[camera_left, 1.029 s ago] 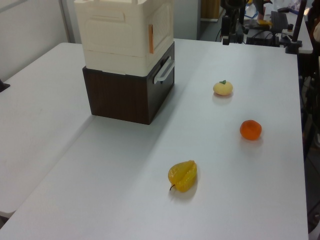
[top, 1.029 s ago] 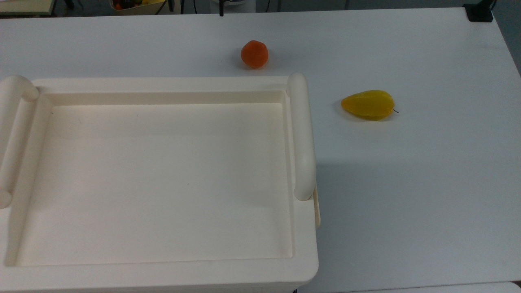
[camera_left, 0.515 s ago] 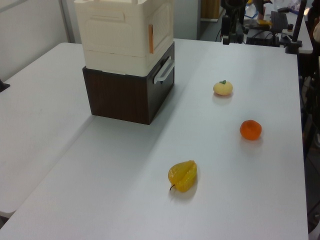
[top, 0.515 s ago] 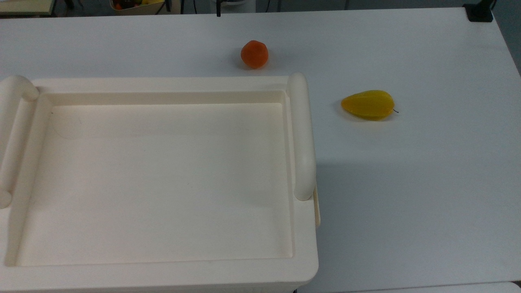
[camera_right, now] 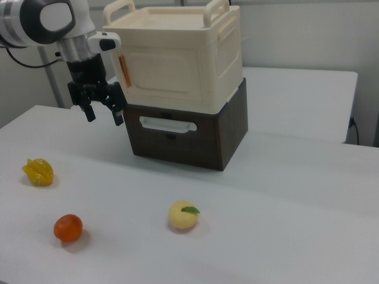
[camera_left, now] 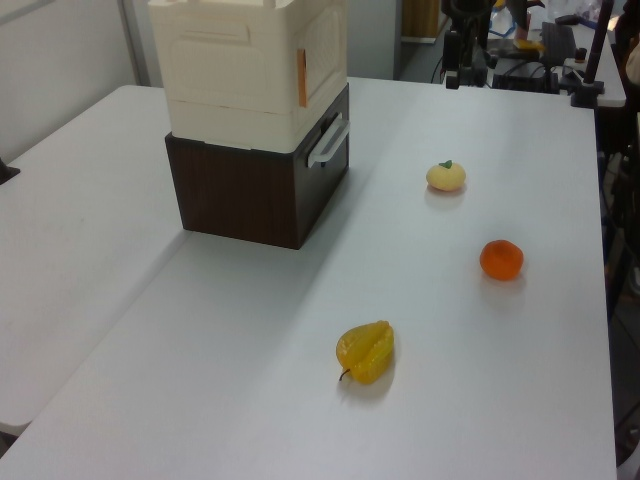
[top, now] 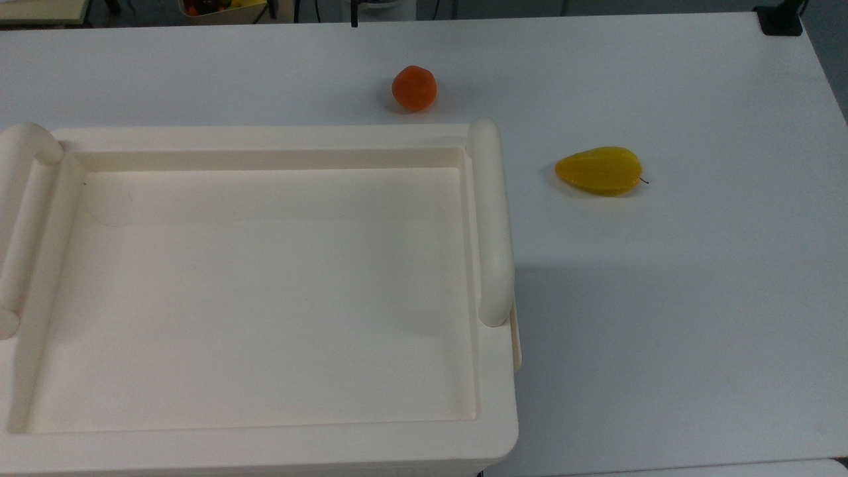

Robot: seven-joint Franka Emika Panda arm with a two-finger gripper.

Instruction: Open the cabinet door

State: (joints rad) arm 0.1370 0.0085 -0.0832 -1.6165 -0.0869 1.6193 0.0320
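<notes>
The cream cabinet (camera_right: 177, 59) stands on a dark brown drawer box (camera_right: 228, 133). Its cabinet door (camera_right: 172, 74) is the front panel in the right view and lies flush with the body. An orange tab (camera_right: 122, 66) runs along the door's left edge. In the left view the door (camera_left: 325, 45) faces right, with the orange strip (camera_left: 301, 78) at the near corner. My gripper (camera_right: 104, 116) hangs at the right view's left, beside and below that tab and apart from the door. It is open, fingers pointing down, nothing between them. The top view looks down on the cabinet's recessed top (top: 265, 136).
On the white table lie a yellow starfruit (top: 599, 170) (camera_right: 38, 171), an orange (top: 414, 87) (camera_right: 68, 228) and a pale peach (camera_right: 183, 215) (camera_left: 445, 176). The drawer box has a white handle (camera_right: 167, 124). Two tubular handles (top: 490, 218) rise from the cabinet top.
A thin dark piece at the top view's upper edge has shifted slightly left. The cabinet and the fruit have not moved.
</notes>
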